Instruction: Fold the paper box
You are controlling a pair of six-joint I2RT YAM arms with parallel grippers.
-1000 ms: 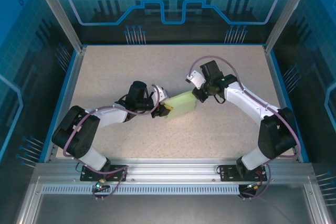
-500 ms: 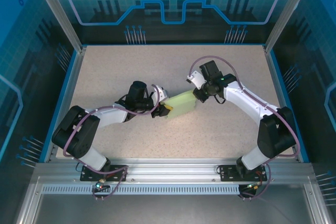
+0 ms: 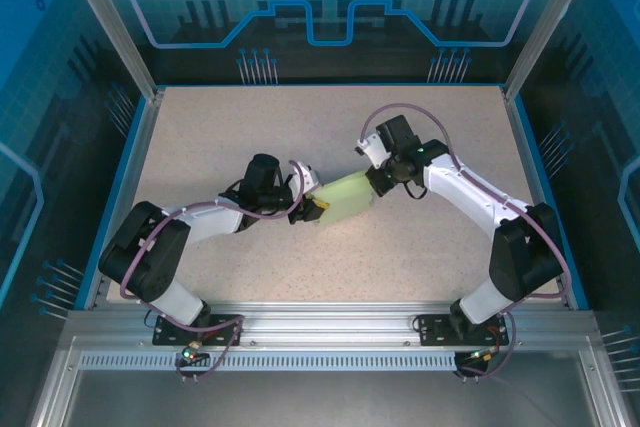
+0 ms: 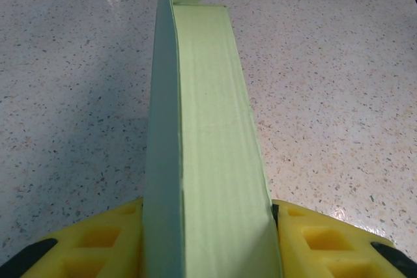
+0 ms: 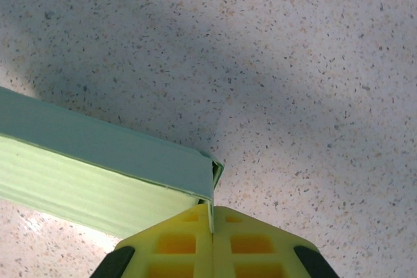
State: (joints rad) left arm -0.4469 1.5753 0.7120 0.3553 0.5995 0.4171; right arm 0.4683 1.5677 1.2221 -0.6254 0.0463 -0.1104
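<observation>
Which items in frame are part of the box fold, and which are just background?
In the job:
- paper box, held off the table at both ends
- left gripper, shut on one end
- right gripper, shut on the end flap

Not in the job:
- speckled table
- blue enclosure panel

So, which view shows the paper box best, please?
Left wrist: the paper box runs lengthwise up the frame, two faces and an edge clear. Top external shows it small; right wrist shows one corner.
</observation>
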